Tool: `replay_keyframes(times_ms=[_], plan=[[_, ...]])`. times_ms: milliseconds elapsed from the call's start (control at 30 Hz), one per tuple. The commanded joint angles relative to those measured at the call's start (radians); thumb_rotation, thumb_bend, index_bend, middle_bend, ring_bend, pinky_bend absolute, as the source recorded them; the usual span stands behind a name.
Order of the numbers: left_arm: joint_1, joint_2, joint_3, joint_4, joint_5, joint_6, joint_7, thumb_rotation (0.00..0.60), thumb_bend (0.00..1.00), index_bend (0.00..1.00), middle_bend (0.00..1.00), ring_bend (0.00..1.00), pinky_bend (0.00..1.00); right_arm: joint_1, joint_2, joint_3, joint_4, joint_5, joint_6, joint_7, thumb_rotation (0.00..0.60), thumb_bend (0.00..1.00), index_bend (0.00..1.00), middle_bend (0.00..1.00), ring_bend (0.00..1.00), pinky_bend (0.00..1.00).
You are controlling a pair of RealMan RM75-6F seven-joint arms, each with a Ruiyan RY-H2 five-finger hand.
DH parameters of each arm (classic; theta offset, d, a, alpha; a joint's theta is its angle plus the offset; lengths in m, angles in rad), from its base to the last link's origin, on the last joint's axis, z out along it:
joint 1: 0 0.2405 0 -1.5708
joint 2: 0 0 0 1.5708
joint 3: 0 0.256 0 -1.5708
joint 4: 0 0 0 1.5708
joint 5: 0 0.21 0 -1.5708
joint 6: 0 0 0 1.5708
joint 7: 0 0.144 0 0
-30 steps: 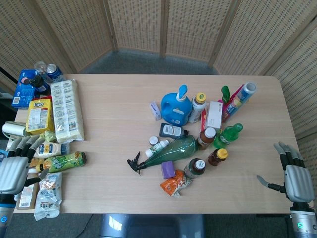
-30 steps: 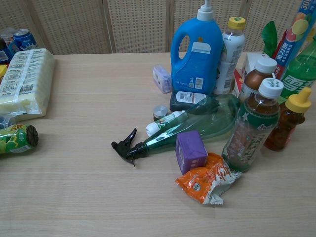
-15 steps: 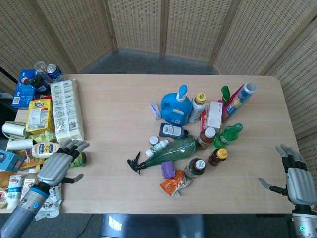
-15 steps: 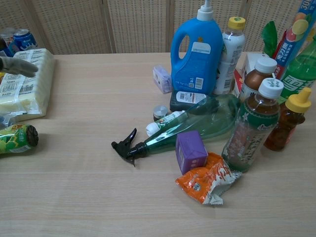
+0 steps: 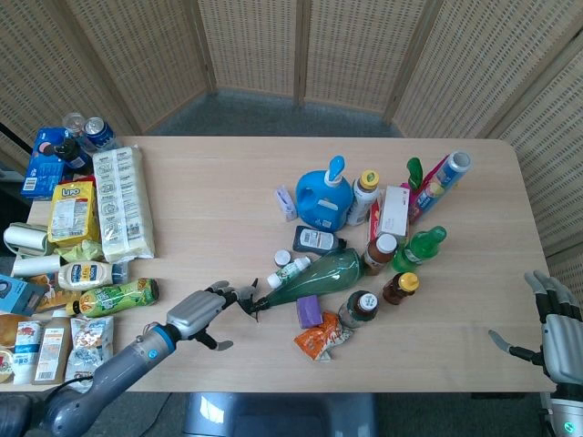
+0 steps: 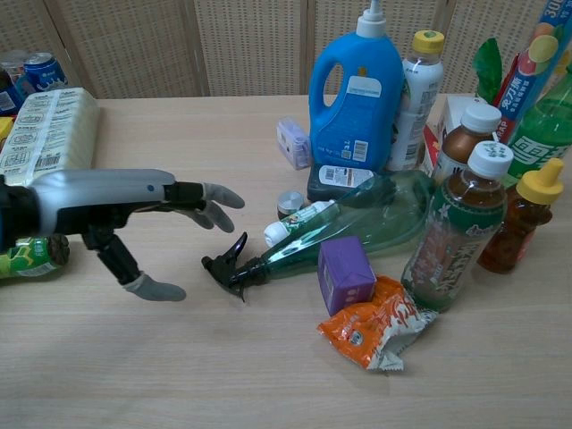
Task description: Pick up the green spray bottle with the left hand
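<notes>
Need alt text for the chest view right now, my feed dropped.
The left hand, open with fingers spread, reaches in from the left toward the black trigger head of the green spray bottle, which lies on its side on the table. Behind it stands a blue detergent jug; a purple box lies against it.

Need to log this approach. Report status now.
Left hand open, just short of the black trigger head. Right hand open at table edge. Green spray bottle lying on its side, ungrasped. Purple box against it.
</notes>
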Motion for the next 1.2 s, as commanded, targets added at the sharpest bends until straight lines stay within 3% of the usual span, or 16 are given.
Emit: replay_keyframes(times_ms=[33, 533, 900, 1033, 1200], plan=[[-0.046, -0.060, -0.008, 0.052, -0.056, -0.021, -0.009, 0.600, 0.30, 0.00, 0.19, 0.16, 0.00, -0.006, 0.001, 0.001, 0.005, 0.003, 0.004, 0.008, 0.488, 0.04, 0.00, 0.00, 0.00, 0.00], [-0.184, -0.221, 0.009, 0.233, -0.238, -0.060, 0.005, 0.600, 0.29, 0.00, 0.18, 0.16, 0.00, -0.032, 0.009, 0.005, 0.028, 0.027, 0.012, 0.033, 0.488, 0.03, 0.00, 0.00, 0.00, 0.00], [-0.257, -0.327, -0.028, 0.415, -0.358, -0.054, -0.012, 0.600, 0.29, 0.00, 0.09, 0.09, 0.00, -0.050, 0.021, 0.007, 0.019, 0.041, 0.018, 0.028, 0.490, 0.04, 0.00, 0.00, 0.00, 0.00], [-0.263, -0.329, -0.047, 0.442, -0.381, -0.019, -0.019, 0.600, 0.29, 0.00, 0.02, 0.03, 0.00, -0.055, 0.027, 0.007, 0.012, 0.040, 0.024, 0.023, 0.490, 0.04, 0.00, 0.00, 0.00, 0.00], [-0.239, -0.273, -0.063, 0.393, -0.388, 0.050, -0.024, 0.600, 0.28, 0.00, 0.00, 0.00, 0.00, -0.059, 0.030, 0.010, 0.007, 0.039, 0.029, 0.021, 0.491, 0.04, 0.00, 0.00, 0.00, 0.00]])
